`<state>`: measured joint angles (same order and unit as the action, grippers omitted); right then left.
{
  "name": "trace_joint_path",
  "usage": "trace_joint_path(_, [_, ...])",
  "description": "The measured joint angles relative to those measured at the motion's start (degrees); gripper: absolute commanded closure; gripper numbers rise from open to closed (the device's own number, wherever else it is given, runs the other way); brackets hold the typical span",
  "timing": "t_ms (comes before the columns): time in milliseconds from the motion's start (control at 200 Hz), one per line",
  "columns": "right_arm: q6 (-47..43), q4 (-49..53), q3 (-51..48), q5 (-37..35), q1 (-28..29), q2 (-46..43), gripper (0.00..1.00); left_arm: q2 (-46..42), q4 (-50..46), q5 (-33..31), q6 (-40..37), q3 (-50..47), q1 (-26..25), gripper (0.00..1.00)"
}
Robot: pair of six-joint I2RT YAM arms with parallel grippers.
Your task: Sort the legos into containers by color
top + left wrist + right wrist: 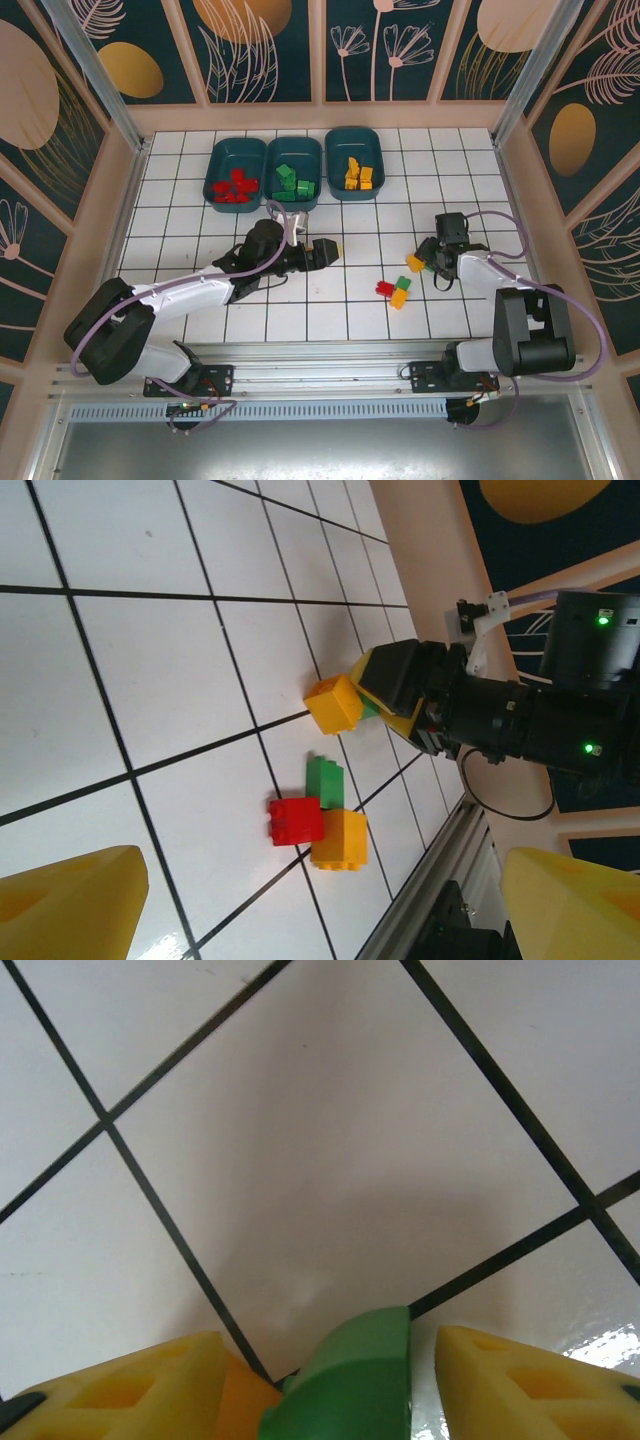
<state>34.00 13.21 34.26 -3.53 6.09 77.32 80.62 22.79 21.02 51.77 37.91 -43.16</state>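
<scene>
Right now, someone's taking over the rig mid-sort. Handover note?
Left gripper: open, empty, above the tiles.
Right gripper: open, down around a green brick, gap at one finger, not gripped yet; orange brick right beside it.
Done: red legos in left bin, green legos in middle bin, yellow legos in right bin.
Left: those two plus a loose cluster on the tiles: red brick, second green brick, second orange brick.

A white tiled tabletop (450,170) with dark grid lines lay inside dark teal wall panels (270,50) painted with pale flowers and golden ovals. Metal posts (98,75) stood at the corners; an aluminium rail (320,360) ran along the near edge.
</scene>
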Motion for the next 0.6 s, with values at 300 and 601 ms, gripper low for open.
trace_joint_path(300, [0.9, -2.1, -0.8, 0.6, -0.5, 0.9, 0.62, 0.0, -0.3, -0.7, 0.0, -0.2, 0.0, 0.09])
trace_joint_path(601, [-0.3, -5.3, -0.4, 1.7, -0.8, 2.6, 0.82, -1.3, -4.3, -4.3, -1.0, 0.3, 0.0, 0.09])
